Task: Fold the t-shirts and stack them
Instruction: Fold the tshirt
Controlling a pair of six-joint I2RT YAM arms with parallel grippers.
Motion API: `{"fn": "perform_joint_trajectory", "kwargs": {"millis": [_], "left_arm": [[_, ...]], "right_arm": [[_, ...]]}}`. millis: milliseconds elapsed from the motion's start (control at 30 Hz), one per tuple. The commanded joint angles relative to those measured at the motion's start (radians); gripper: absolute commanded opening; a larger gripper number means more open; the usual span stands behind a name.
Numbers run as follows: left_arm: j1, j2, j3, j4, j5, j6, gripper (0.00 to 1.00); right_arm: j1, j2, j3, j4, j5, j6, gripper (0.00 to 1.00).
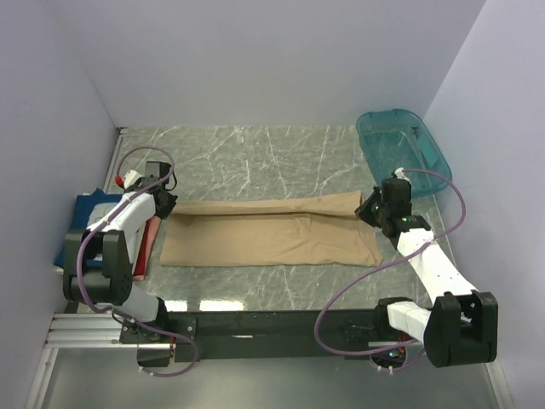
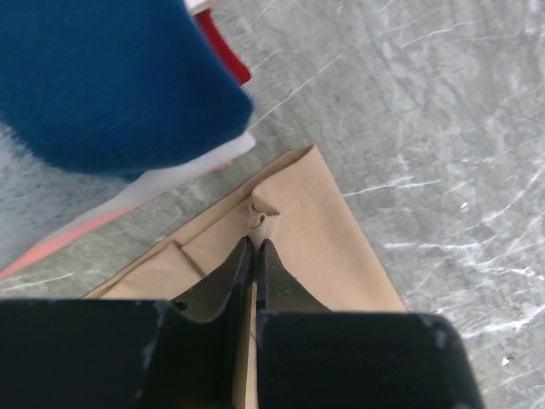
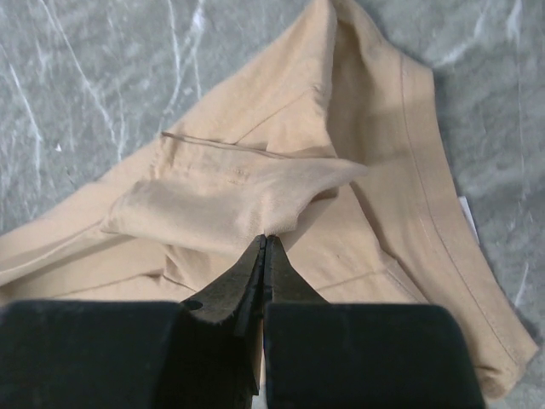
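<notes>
A pair of tan trousers lies stretched across the middle of the table, folded lengthwise into a long band. My left gripper (image 1: 167,204) is at its far left corner, shut on a pinch of the tan trousers (image 2: 294,213), with the gripper's tips (image 2: 256,242) closed on the hem. My right gripper (image 1: 372,210) is at the far right corner, shut on a lifted flap of the tan cloth (image 3: 230,200), its tips (image 3: 263,240) together. A navy t-shirt (image 1: 85,209) and a red one (image 1: 148,239) lie stacked at the left, mostly under my left arm.
A teal plastic tub (image 1: 400,149) stands at the far right corner of the marble table (image 1: 255,153). White walls close in on both sides. In the left wrist view the navy shirt (image 2: 102,77) fills the upper left, with red cloth (image 2: 223,47) beside it.
</notes>
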Motion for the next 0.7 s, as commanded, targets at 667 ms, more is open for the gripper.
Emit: {"fn": "perform_joint_trajectory", "kwargs": {"millis": [667], "left_arm": [[0.007,-0.061,-0.081,0.074,-0.056,0.006,0.01]], "right_arm": [[-0.007,-0.093,-0.179,0.090,-0.075,0.002,0.00]]}}
